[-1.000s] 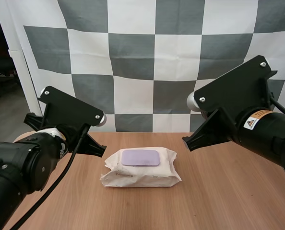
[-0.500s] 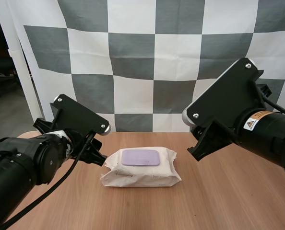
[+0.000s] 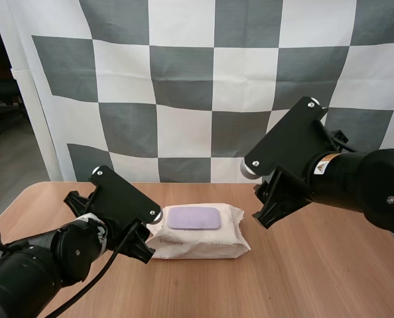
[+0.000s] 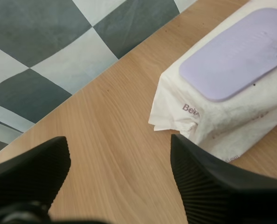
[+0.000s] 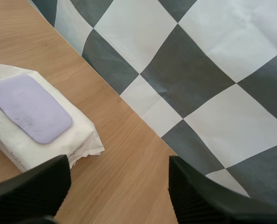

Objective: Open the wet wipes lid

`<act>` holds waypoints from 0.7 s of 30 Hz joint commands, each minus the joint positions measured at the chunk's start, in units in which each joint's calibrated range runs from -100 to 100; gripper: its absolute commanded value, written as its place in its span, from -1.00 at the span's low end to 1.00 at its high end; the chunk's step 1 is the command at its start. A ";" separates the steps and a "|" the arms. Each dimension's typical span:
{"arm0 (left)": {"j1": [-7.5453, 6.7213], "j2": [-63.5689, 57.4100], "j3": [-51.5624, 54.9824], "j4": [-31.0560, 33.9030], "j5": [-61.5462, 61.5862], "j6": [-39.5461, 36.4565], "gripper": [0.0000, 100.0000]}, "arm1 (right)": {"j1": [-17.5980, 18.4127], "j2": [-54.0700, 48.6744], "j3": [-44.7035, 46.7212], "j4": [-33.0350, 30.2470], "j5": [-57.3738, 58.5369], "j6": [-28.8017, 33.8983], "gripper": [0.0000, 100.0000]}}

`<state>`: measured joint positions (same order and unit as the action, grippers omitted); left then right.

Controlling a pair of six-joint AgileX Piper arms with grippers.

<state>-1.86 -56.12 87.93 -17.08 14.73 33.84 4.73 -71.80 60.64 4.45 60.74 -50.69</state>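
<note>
The pack of wet wipes (image 3: pixel 196 240) lies flat near the middle of the wooden table (image 3: pixel 316 278), with its lilac lid (image 3: pixel 194 218) on top, shut flush. Our left gripper (image 4: pixel 117 140) hangs low just beside the pack's left end, its fingers spread apart over bare tabletop, one finger near the pack's crimped corner. Our right gripper (image 5: pixel 119 159) hovers above the table off the pack's right end, likewise released and holding nothing.

"Be…" on wipes pack (image 4: pixel 250 116), warning-triangle sticker (image 3: pixel 328 163) on arm (image 3: pixel 366 189)
</note>
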 commanded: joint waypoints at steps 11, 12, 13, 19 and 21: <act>0.00 17.27 -0.01 -13.03 -9.08 18.12 1.00 | 0.01 3.52 -0.02 -0.04 -3.18 -0.03 1.00; 0.00 17.83 -0.13 -13.03 -9.08 18.51 1.00 | 0.01 3.52 -0.02 -0.04 -3.37 -0.03 1.00; 0.00 17.96 -0.13 -13.03 -9.08 18.73 1.00 | 0.01 3.52 -0.02 -0.04 -3.78 -0.03 1.00; -1.04 18.08 -0.26 -15.42 -2.86 22.88 1.00 | 0.01 5.96 -0.02 0.73 -3.92 -0.03 1.00; -1.78 18.08 -0.26 -21.62 -2.91 27.88 1.00 | 0.01 7.07 -0.02 1.78 -3.92 -0.03 1.00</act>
<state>-3.35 -38.05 87.69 -32.58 11.67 56.47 4.73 -65.23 60.64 5.77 56.89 -50.69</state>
